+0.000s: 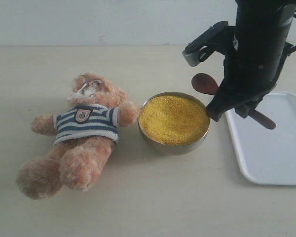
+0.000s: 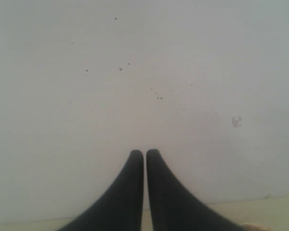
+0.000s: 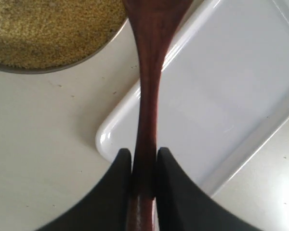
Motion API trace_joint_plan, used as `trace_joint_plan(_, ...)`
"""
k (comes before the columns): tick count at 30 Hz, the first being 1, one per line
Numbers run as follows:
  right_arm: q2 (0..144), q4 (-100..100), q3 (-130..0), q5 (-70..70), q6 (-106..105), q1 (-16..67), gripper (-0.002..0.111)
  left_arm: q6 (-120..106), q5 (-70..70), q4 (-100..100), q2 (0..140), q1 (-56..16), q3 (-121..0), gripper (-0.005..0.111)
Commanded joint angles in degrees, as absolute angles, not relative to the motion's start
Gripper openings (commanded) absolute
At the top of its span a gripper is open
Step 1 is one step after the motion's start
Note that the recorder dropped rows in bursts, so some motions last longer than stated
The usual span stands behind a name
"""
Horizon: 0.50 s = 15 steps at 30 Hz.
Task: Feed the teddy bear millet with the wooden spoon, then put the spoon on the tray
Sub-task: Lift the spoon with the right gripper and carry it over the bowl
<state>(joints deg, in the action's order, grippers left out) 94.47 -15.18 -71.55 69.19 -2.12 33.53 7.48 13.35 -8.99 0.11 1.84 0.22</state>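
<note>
While our right claw [image 3: 143,154] grasps the slim dark reddish-brown wooden spoon [image 3: 149,72], our left claw [image 2: 144,153] is clenched, empty.

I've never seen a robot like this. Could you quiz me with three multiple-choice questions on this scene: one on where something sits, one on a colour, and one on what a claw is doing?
1. Where does the bowl of millet stand?
A) between the teddy bear and the tray
B) on the tray
C) on the bear's legs

2. Which colours stripe the bear's shirt?
A) red and yellow
B) green and black
C) navy and white

3. What is the right gripper doing?
A) hanging open, empty
B) clamped on the wooden spoon
C) squeezing the bear's paw

Answers:
1 A: the bear lies on one side of the bowl and the tray on the other.
2 C: dark blue and white bands show across its chest.
3 B: both fingers press against the spoon's handle in the right wrist view.
</note>
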Motion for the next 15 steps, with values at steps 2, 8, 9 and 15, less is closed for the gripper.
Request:
trace_joint_plan(2,93.68,-18.22,-72.12,69.96,-1.89,35.34,-0.001,7.69,13.61,-8.75,0.0,1.46,0.0,0.004)
trace_joint_plan(8,93.8,-18.56,-72.12,69.96,-2.12,35.98,-0.001,7.69,13.61,-8.75,0.0,1.46,0.0,0.004)
trace_joint_plan(9,93.8,-18.56,-72.12,69.96,-2.12,35.96,-0.001,7.69,13.61,-8.75,0.0,1.46,0.0,0.004)
trace_joint_plan(15,93.8,-18.56,-72.12,69.96,-1.91,35.96,-0.001,7.69,13.5,-8.75,0.0,1.46,0.0,0.004)
